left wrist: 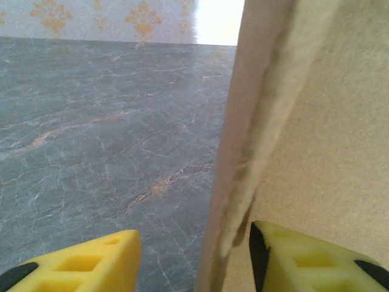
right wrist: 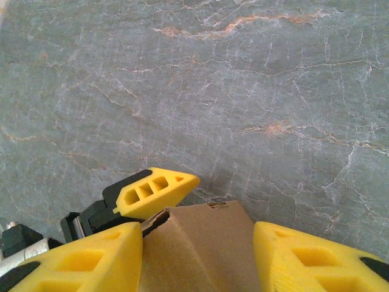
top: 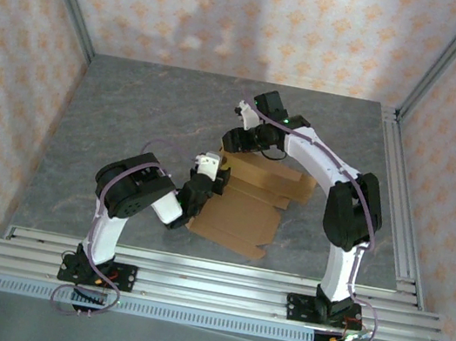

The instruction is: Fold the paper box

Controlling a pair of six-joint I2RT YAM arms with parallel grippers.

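The box (top: 235,220) sits near the middle of the desk (top: 128,135), half formed. Its near panel lies flat toward the arms, while the far part stands up in walls and flaps. It is plain thin cardboard, so it is probably light, fairly stiff across a panel, and ready to bend along its creases. The matt surface should not slip much in a pinch. A hard squeeze could crush an edge or dent a wall. With so little weight, a push on one side would likely slide the whole piece over the smooth desk unless the other arm steadies it. The best holds look to be the free edges of walls and flaps, close to a crease and pinched across the thickness. The left fingers (left wrist: 79,264) stand apart at the box's left side. An upright cardboard wall rises between them, close to one finger with a clear gap to the other, and they hold nothing. The right fingers (right wrist: 310,258) are at the far left corner, about half spread. A folded corner of cardboard fills the space from one to the other, so they appear to grip it.
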